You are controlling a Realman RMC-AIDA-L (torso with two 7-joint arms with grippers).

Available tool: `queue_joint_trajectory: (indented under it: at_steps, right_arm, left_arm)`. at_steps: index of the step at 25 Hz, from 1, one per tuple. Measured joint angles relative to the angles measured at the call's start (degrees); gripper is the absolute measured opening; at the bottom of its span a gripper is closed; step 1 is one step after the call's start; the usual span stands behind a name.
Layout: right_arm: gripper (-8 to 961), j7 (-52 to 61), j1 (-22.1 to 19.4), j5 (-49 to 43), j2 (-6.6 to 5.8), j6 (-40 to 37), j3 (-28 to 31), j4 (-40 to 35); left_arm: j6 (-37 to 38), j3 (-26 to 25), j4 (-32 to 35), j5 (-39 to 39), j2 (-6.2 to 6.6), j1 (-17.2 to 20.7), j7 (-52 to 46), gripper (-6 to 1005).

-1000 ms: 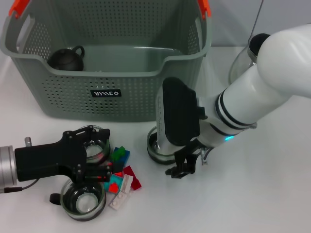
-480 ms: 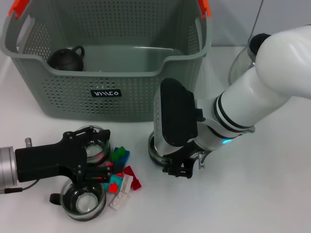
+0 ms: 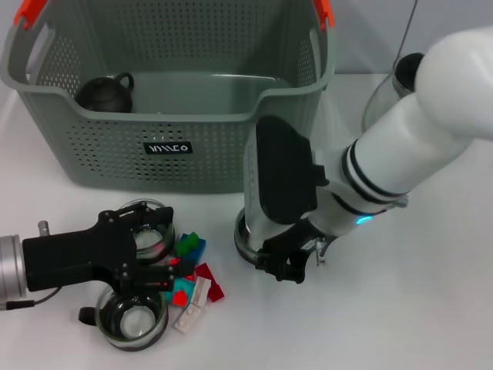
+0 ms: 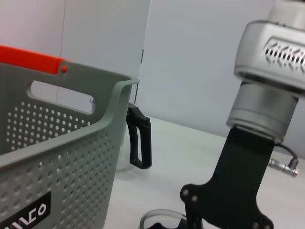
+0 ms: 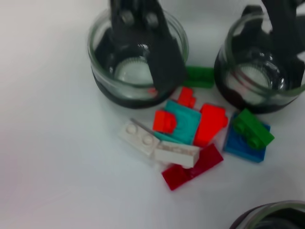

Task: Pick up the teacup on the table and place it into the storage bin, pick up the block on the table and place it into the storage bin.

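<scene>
We find the storage bin (image 3: 173,100) standing at the far side of the white table (image 3: 400,308), its black label facing the robot. A dark teapot (image 3: 106,92) sits inside it, in the near left corner.

The left tool (image 3: 158,266) is low over the table in front of the bin, at the left edge of a loose pile of blocks (image 3: 192,277). Its black fingers (image 3: 166,270) reach to the edge of the pile and lie between two glass teacups: one teacup (image 3: 150,231) on the bin side, a second teacup (image 3: 132,316) nearer the robot. This tool is spread, not pinching a block.

The right wrist view shows the pile plainly: a white block (image 5: 143,138), a teal block (image 5: 183,124), a blue block (image 5: 245,143) with a green piece on it, and red pieces between them, all lying on the table between the two teacups.

The right tool (image 3: 281,266) is down at the table just in front of the bin's right corner, beside a third teacup (image 3: 248,235). The arm's body covers most of that cup. We cannot tell whether the right tool is spread or pressed together.

A glass vessel (image 3: 385,92) stands on the table to the right of the bin.
</scene>
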Motion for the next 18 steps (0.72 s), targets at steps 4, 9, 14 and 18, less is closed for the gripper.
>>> queue_joint_trajectory:
  at_steps: [4, 9, 14, 18]
  right_arm:
    - [58, 0.25, -2.4, -0.53, -0.25, -8.07, 6.02, -8.21]
    - [57, 1.61, -3.19, -0.63, -0.26, -25.28, 19.06, -21.94]
    - [58, 2.94, 1.56, 3.08, -0.23, -35.23, 33.16, -28.26]
    - [58, 4.58, 6.64, 5.31, -0.11, -33.61, 43.64, -26.57]
  left_arm:
    - [0.11, 0.0, 0.0, -0.03, -0.02, 0.06, -0.04, 949]
    - [0.41, 0.01, 0.0, -0.03, -0.01, 0.06, -0.06, 950]
    - [0.2, 0.0, 0.0, -0.03, 0.0, -0.23, -0.16, 949]
    - [0.34, 0.01, 0.0, -0.03, -0.02, -0.46, -0.29, 949]
